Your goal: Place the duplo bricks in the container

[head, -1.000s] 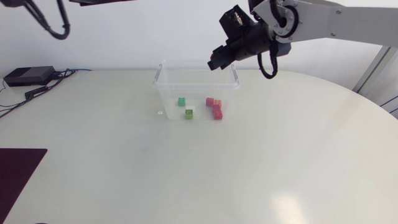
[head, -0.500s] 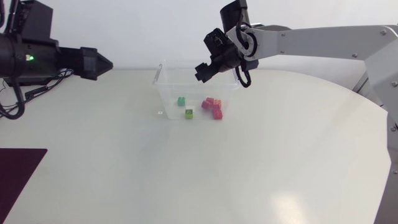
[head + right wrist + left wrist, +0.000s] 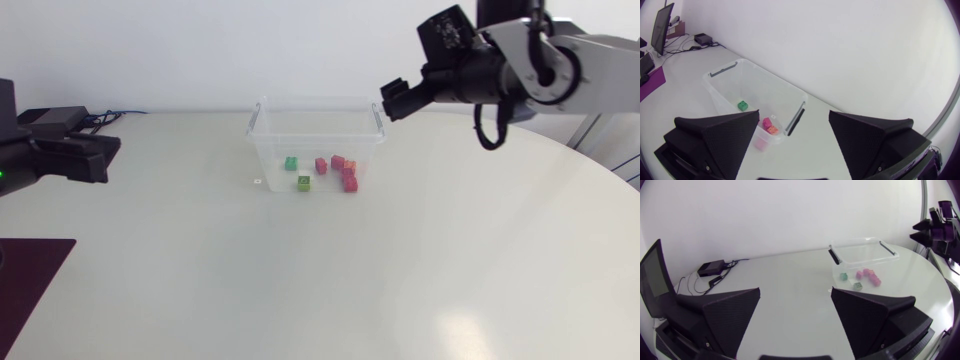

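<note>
A clear plastic container stands at the table's back middle. Inside lie several duplo bricks: a green brick, a green-and-white one, pink bricks, an orange one and a red one. My right gripper hangs open and empty just right of the container's far right corner, above the table. In the right wrist view the right gripper shows wide-spread fingers, with the container ahead. My left gripper is open and empty at the far left; the container lies well ahead of the left gripper.
A black box with cables sits at the back left of the table. A dark purple mat lies at the front left edge. Black handles clip the container's two short sides.
My right gripper opened over the container and a pink brick now lies inside. The right arm then drew back to the right. My left arm pulled back to the left and lower.
</note>
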Available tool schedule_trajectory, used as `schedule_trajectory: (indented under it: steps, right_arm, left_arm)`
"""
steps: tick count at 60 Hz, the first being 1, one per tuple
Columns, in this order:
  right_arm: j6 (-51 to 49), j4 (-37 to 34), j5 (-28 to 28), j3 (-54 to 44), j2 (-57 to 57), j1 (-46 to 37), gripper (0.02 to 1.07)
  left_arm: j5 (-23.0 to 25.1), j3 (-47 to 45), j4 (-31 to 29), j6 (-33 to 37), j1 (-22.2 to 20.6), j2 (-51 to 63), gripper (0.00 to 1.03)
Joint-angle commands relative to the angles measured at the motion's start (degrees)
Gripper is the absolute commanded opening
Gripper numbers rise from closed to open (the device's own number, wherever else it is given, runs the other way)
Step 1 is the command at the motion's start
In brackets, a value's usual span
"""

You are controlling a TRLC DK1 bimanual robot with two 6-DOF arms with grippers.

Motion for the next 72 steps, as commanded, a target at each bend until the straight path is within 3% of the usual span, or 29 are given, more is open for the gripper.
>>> schedule_trajectory:
  steps: [1, 41, 72]
  right_arm:
    - [0.3, 0.9, 0.6, -6.7, -6.5, -1.3, 1.03]
    - [1.6, 0.6, 2.7, -40.1, -53.9, -13.8, 1.03]
    - [10.0, 3.6, -0.5, -55.5, -69.5, -17.0, 1.03]
  left_arm:
    - [-1.3, -4.0, 1.9, 2.2, 1.1, -3.8, 0.99]
    - [-2.0, -25.2, 14.3, 5.0, 5.9, -24.7, 0.99]
    - [-0.1, -35.7, 17.9, -2.2, 2.7, -35.0, 0.99]
